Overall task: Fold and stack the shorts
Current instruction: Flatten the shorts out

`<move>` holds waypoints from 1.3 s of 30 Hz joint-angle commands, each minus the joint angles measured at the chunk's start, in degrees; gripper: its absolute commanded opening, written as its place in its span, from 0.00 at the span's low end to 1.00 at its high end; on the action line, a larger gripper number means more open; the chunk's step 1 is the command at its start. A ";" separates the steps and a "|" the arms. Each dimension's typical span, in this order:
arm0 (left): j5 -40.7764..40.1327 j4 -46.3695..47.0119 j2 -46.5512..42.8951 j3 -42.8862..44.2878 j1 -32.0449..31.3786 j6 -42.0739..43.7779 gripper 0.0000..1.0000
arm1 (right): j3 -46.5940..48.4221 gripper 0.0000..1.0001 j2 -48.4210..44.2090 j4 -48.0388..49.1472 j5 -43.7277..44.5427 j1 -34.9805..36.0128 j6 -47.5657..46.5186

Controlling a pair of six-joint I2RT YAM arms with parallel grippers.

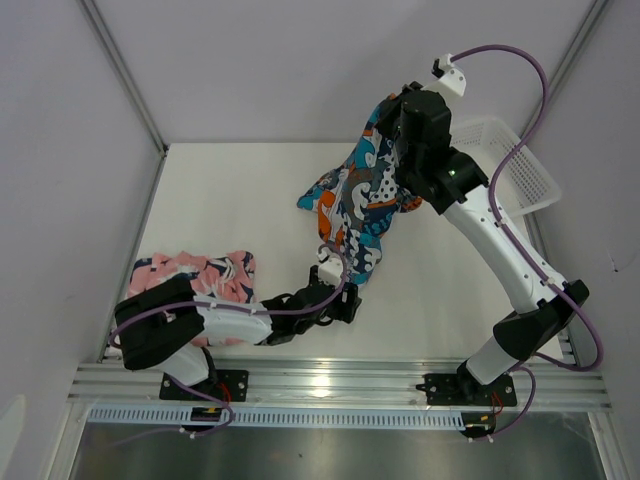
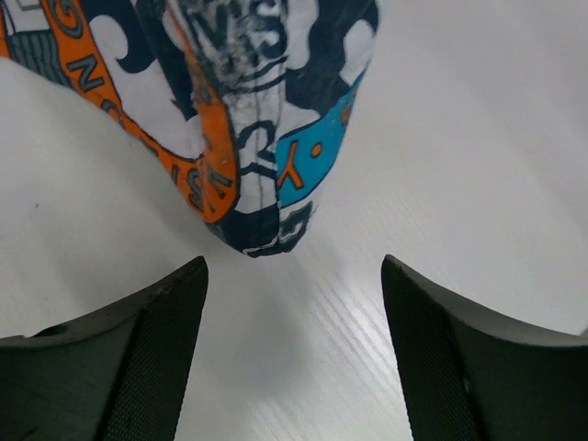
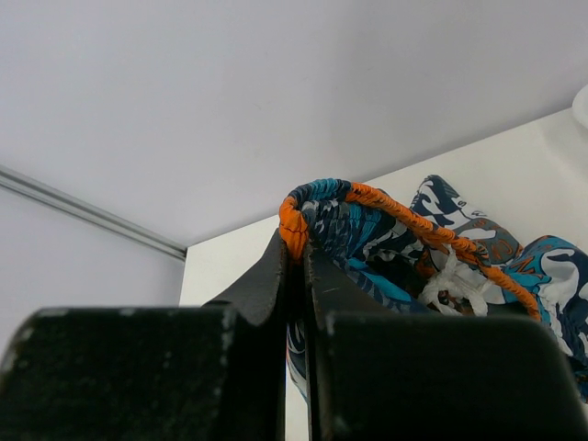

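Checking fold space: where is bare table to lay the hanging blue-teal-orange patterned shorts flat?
Bare: far-left white table beyond the pink fabric shorts; near-right strip between left gripper and right arm. Crowded: centre, under the patterned shorts; white mesh basket far right.

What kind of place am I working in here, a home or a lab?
Most likely a lab test cell, not a home: a white table boxed in by plain panel walls, with an aluminium mounting rail along its near edge.
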 commanded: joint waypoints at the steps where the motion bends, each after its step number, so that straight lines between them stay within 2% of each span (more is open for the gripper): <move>1: -3.43 1.30 1.70 2.47 -0.29 -1.44 0.76 | 0.87 0.00 -0.43 1.49 0.78 -0.26 1.11; 6: -7.92 -3.80 3.37 5.03 -0.29 -2.41 0.70 | 0.60 0.00 -0.69 1.49 0.60 -0.26 1.20; 12: -9.33 -4.34 3.28 6.61 -0.20 -2.06 0.72 | -0.19 0.00 -0.87 1.49 0.34 -0.26 1.38; 15: -8.46 -3.64 3.72 7.13 -0.20 -1.01 0.70 | -0.36 0.00 -0.87 1.49 0.07 -0.35 1.55; 20: -7.05 -4.16 6.44 9.34 -0.20 -0.74 0.51 | -0.72 0.00 -1.13 1.84 -0.28 -0.53 1.82; 27: -6.43 -3.37 9.08 9.25 -0.20 -1.71 0.44 | -0.89 0.00 -1.57 1.66 -0.54 -1.23 2.43; 30: -7.22 -3.46 10.31 9.60 -0.20 -1.97 0.28 | -1.07 0.00 -1.83 1.49 -0.72 -1.58 2.61; 31: -7.83 -4.59 10.58 9.95 -0.20 -1.80 0.17 | -1.15 0.00 -2.01 1.23 -1.07 -2.02 2.70; 34: -9.33 -7.49 9.88 11.44 0.76 -0.92 0.01 | -1.86 0.00 -3.23 0.79 -1.60 -3.33 2.96; 39: -4.51 -9.34 -1.00 9.16 3.22 3.73 0.00 | -2.83 0.00 -5.17 -1.14 -1.51 -7.20 2.17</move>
